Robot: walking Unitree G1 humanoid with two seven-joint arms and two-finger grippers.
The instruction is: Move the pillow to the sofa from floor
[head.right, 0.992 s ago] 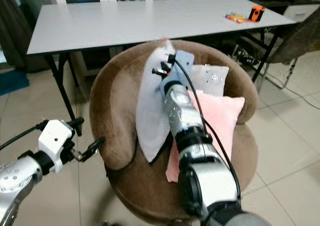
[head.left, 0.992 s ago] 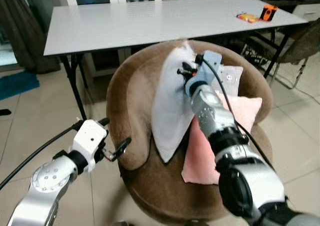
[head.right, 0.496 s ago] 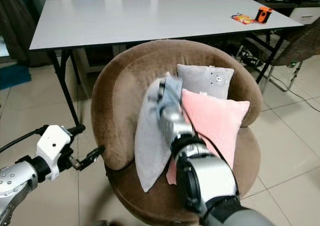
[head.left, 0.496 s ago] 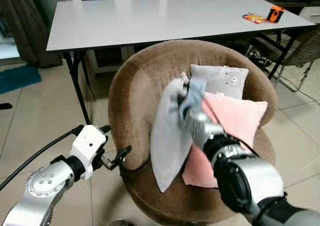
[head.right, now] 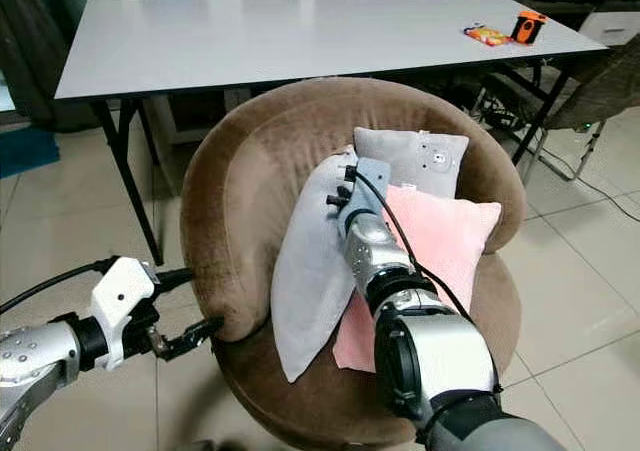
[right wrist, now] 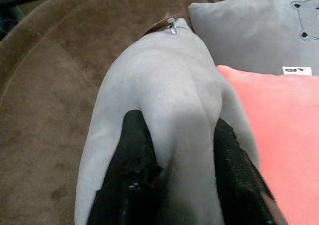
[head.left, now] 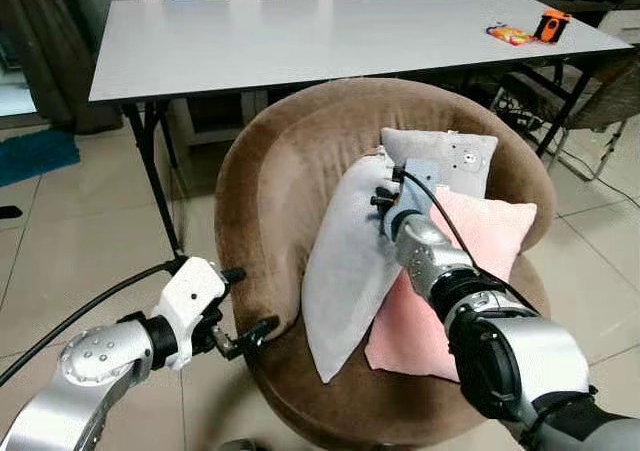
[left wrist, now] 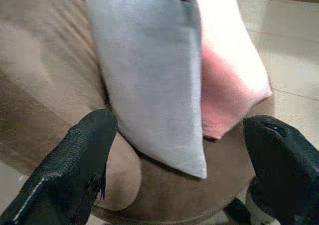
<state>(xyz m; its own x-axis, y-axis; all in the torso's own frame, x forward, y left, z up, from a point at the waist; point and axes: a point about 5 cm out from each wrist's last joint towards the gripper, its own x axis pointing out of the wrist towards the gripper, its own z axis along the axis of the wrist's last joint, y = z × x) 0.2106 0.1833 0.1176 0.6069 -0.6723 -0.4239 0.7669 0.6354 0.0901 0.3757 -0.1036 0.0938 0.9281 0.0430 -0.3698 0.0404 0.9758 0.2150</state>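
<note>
Apparently right tool [right wrist: 174,185] pinches grey pillow [head.left: 350,261] against sofa [head.left: 270,171]; left tool [left wrist: 179,170] spread.

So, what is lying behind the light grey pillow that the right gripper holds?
Behind the light grey pillow is the brown sofa backrest; beside it lean a pink pillow and a darker grey one. The seat under them is covered.

Soft, even indoor light falls from above, and the white table [head.left: 340,36] reflects it as a pale sheen without hard glare. Beneath the table the floor is only mildly dimmed. The head views are sharp, bowing slightly at the edges. In the left wrist view the black fingers [left wrist: 75,170] are blurred and the picture looks grainy.
</note>
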